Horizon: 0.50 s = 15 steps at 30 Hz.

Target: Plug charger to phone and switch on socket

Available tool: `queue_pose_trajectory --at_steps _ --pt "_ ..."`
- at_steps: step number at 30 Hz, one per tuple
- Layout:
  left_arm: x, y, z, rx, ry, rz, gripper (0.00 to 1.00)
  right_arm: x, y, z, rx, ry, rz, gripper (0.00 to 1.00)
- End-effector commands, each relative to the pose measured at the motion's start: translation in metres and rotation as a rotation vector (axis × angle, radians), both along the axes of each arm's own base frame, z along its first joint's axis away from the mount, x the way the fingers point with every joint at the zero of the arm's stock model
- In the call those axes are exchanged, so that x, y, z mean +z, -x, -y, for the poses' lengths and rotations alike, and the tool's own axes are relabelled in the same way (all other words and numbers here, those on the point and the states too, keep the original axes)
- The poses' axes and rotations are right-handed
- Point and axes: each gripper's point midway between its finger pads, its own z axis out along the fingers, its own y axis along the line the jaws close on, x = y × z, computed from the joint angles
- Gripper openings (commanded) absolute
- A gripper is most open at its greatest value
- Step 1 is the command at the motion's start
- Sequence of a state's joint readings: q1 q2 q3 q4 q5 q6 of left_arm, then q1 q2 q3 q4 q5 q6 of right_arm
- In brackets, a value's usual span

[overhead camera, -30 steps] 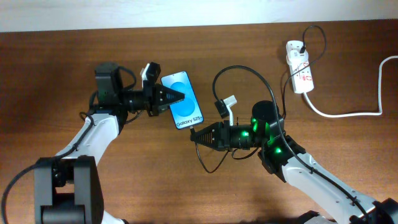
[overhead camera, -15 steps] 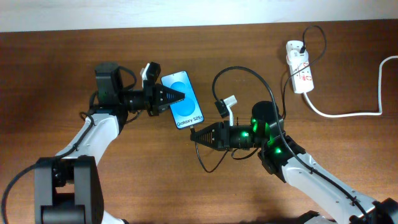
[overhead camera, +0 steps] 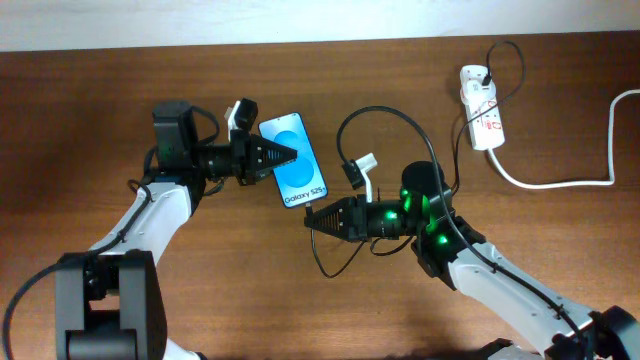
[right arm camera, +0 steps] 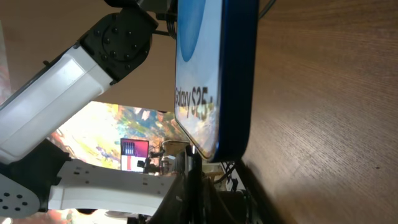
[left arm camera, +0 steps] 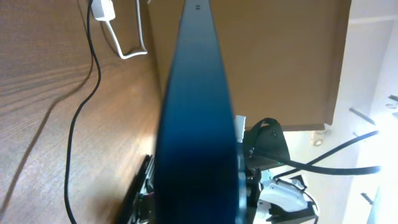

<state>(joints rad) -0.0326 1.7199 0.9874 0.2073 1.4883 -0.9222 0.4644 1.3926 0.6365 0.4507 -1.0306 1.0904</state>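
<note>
Meeting at the lettered short end of a phone (overhead camera: 305, 175), two robot arms work over a wooden bench (overhead camera: 100, 80).

The left claw (overhead camera: 283, 153) is clamped on the phone's long edge, the blue screen facing up near the middle of the bench. The right claw (overhead camera: 312, 216) is closed on the small black plug of the charger (overhead camera: 385, 111), its tip right at the phone's lower end; whether it is seated cannot be told. The thin black cable loops away to the white socket (overhead camera: 481, 120) at the far right, beside a thick white cord (overhead camera: 560, 183).
</note>
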Motion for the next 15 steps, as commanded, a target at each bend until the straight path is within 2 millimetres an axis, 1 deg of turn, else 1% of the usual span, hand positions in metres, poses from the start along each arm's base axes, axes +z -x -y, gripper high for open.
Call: queue_pose_trajectory --at_steps 1,5,9,12,15 --pt "0.011 0.020 0.015 -0.121 0.045 0.088 0.00 0.002 -0.014 0.002 -0.057 0.006 0.072 0.04" --pt "0.011 0.025 0.023 -0.144 0.046 0.098 0.00 0.003 -0.011 0.001 -0.036 0.002 0.083 0.04" --pt "0.011 0.025 0.023 -0.144 0.046 0.098 0.00 0.006 0.001 0.001 0.047 -0.016 0.142 0.04" --pt "0.011 0.025 0.023 -0.144 0.046 0.098 0.00 0.005 -0.002 0.010 0.052 -0.020 0.130 0.04" --pt "0.011 0.025 0.023 -0.144 0.046 0.097 0.00 0.003 -0.008 0.026 0.046 -0.022 0.123 0.04"
